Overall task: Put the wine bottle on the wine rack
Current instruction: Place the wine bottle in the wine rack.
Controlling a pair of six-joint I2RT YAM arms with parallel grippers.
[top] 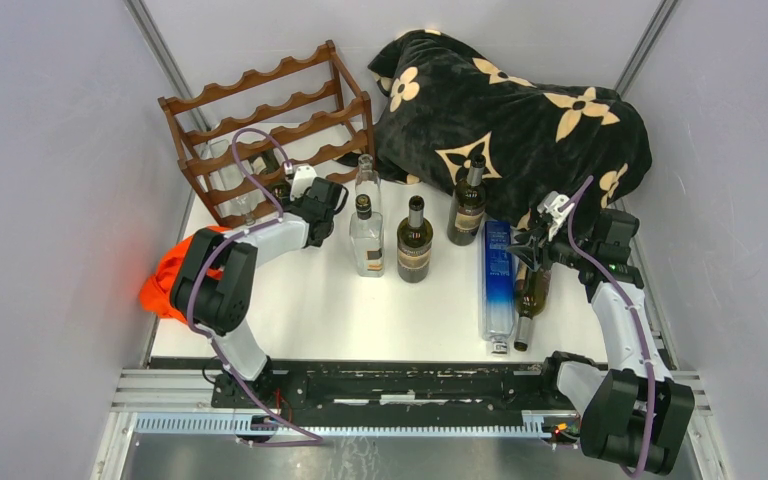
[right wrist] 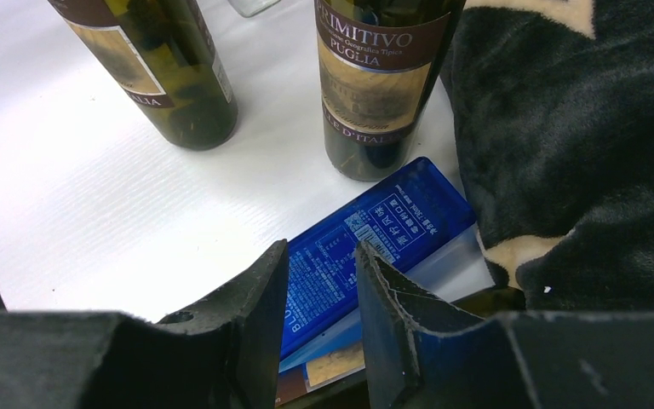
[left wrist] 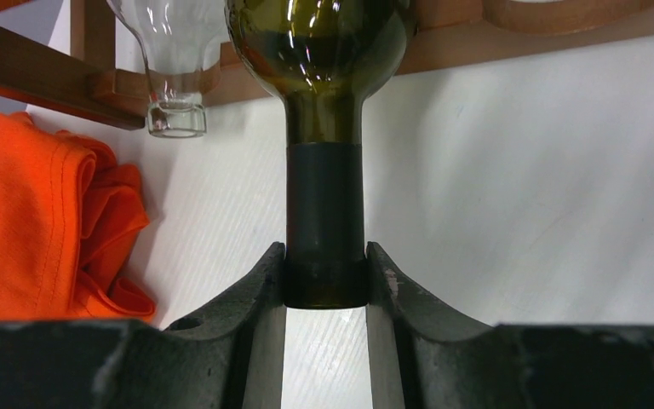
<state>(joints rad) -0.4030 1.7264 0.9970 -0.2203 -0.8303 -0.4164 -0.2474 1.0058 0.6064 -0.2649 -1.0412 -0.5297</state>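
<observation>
white table (top: 360, 310): bottles (top: 414, 240), wine rack (top: 270, 120), blanket (top: 520, 120), cloth (top: 165, 280)

The wine rack (top: 270, 130) is set at the far left of the table (top: 310, 310), and a blanket (top: 520, 120) is heaped just right of it at the far right. The wine bottle (left wrist: 324, 196) is laid on a low tier of the rack, neck pointing near, between the fingers of the left gripper (left wrist: 325, 273). A second bottle (left wrist: 170, 51) is laid just left of it. A cloth (top: 165, 280) is bunched at the left edge, near of the rack. Four bottles (top: 415, 245) are stood mid-table. Right of them, two bottles (top: 497, 280) are laid side by side, necks toward the near edge.
</observation>
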